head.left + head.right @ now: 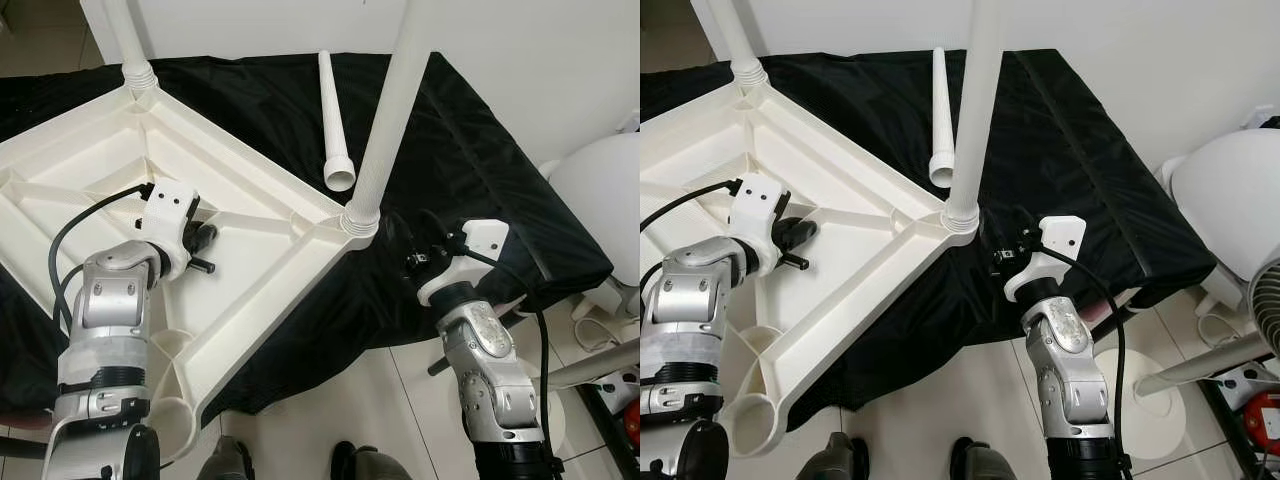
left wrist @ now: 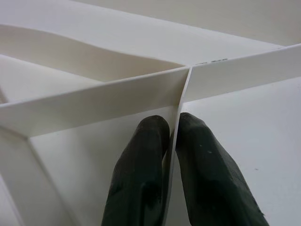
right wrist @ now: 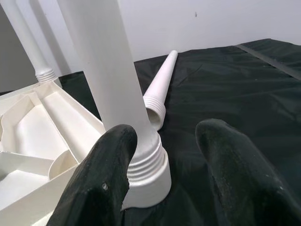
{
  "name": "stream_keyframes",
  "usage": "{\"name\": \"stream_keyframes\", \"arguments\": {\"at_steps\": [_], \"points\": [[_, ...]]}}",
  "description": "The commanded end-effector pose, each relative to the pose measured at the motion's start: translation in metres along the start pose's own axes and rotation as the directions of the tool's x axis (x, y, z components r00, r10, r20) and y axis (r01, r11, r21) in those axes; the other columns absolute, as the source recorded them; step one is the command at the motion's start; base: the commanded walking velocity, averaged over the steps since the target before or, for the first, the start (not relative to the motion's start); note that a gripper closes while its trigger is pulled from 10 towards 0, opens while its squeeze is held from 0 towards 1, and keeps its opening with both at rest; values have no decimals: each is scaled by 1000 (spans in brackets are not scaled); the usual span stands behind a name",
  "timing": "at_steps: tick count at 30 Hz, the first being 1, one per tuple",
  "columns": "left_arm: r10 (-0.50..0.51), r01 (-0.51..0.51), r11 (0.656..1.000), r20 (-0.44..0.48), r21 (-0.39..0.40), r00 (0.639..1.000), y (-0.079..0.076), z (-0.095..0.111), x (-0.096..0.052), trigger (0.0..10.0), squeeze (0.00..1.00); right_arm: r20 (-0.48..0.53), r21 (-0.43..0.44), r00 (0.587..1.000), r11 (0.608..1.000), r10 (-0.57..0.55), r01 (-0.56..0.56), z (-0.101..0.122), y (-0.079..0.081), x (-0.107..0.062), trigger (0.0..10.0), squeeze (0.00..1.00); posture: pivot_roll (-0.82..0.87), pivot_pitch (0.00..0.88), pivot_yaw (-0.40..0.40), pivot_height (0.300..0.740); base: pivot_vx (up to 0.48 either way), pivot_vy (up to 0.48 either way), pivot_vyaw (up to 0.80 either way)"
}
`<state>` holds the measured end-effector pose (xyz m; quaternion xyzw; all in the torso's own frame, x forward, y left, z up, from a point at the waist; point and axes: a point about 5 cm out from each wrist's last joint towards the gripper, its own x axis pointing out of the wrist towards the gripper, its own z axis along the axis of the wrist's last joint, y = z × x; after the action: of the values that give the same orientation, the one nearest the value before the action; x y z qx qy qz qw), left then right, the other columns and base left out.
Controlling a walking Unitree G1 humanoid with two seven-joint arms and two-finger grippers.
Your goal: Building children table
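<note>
1. Tabletop [image 1: 90, 190]: the white plastic children's tabletop lies upside down on a black cloth [image 1: 470, 150], ribbed underside facing up. One corner overhangs the cloth toward the tiled floor [image 1: 400, 400].
2. Far leg [image 1: 128, 40]: a white leg stands upright in the far corner socket, at the left of the scene.
3. Left gripper [image 2: 171, 141]: clenched on a thin upright rib [image 2: 181, 108] of the tabletop underside, one black finger pressed against each face of the rib.
4. Empty socket [image 1: 178, 420]: a round open socket sits at the near corner, beside the left arm.
5. Loose leg [image 1: 333, 125]: a third white leg lies flat on the cloth, threaded end toward the robot, just beyond the near leg.
6. Near leg [image 1: 385, 120]: stands upright in the right-hand corner socket, threaded collar at its base.
7. Right gripper [image 3: 164, 155]: released, fingers spread wide apart. It sits low, just beside the base of the near leg, not closed on it.
</note>
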<state>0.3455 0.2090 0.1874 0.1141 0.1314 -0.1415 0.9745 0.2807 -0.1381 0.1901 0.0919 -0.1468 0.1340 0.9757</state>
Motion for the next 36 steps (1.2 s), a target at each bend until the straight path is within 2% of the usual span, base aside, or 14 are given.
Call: {"name": "stream_keyframes", "arguments": {"at_steps": [1, 3, 5, 9, 12, 14, 19, 20, 22, 27, 28, 29, 34, 36], "points": [[501, -501, 865, -29, -4, 865, 38, -7, -11, 0, 0, 9, 2, 1000, 1000, -5, 5, 1, 0, -2, 10000, 0, 70, 149, -19, 740, 0, 0, 0], [506, -506, 862, -22, -7, 862, 39, -5, -11, 78, 0, 9, 1, 1000, 1000, -4, 4, 1, 0, -1, 10000, 0, 69, 148, -18, 740, 0, 0, 0], [519, -519, 855, -20, 15, 854, 39, -4, -9, 10000, 0, 10, 0, 1000, 1000, -4, 4, 1, 0, -1, 10000, 0, 69, 148, -18, 740, 0, 0, 0], [554, -548, 830, -36, 107, 832, 44, -6, -7, 10000, 0, 13, 0, 1000, 1000, -7, 7, 1, -1, -1, 10000, 0, 66, 145, -16, 740, 0, 0, 0], [565, -558, 822, -36, 117, 824, 47, -7, -7, 10000, 0, 15, -1, 1000, 1000, -8, 8, 1, -1, -1, 10000, 0, 66, 145, -16, 740, 0, 0, 0], [612, -600, 786, -44, 147, 790, 58, -10, -9, 10000, 0, 19, -1, 1000, 1000, -10, 10, 2, -1, -1, 10000, 0, 62, 146, -12, 740, 0, 0, 0], [638, -628, 767, -48, 128, 769, 67, -12, -12, 10000, 0, 19, 2, 1000, 1000, -11, 11, 2, -1, -2, 10000, 0, 62, 146, -11, 740, 0, 0, 0], [653, -645, 756, -52, 111, 756, 71, -13, -16, 10000, 1000, 19, 3, 1000, 1000, -10, 10, 2, -1, -2, 10000, 0, 61, 148, -11, 740, 0, 0, 0], [660, -655, 751, -52, 86, 749, 75, -14, -18, 10000, 1000, 19, 3, 1000, 1000, -10, 10, 2, -1, -3, 10000, 0, 62, 148, -13, 740, 0, 0, 0], [654, -648, 754, -30, 108, 756, 75, -9, -19, 10000, 1000, 19, 3, 1000, 1000, -8, 8, 2, -1, -3, 10000, 0, 63, 148, -13, 740, 0, 0, 0], [638, -635, 766, -1, 102, 770, 72, -4, -18, 10000, 196, 19, 3, 1000, 1000, -6, 6, 2, 0, -3, 10000, 0, 66, 147, -16, 740, 0, 0, 0], [623, -623, 777, 33, 96, 782, 70, 1, -18, 10000, 0, 20, 4, 1000, 1000, -2, 2, 2, 0, -3, 10000, 0, 66, 147, -16, 740, 0, 0, 0], [578, -587, 807, 110, 66, 808, 67, 12, -18, 10000, 0, 20, 7, 1000, 1000, 4, -4, 1, 1, -3, 10000, 0, 70, 144, -18, 740, 0, 0, 0], [497, -508, 861, 178, 19, 850, 62, 20, -17, 10000, 0, 18, 8, 1000, 1000, 7, -7, 1, 2, -3, 10000, 0, 74, 143, -22, 740, 0, 0, 0]]}}
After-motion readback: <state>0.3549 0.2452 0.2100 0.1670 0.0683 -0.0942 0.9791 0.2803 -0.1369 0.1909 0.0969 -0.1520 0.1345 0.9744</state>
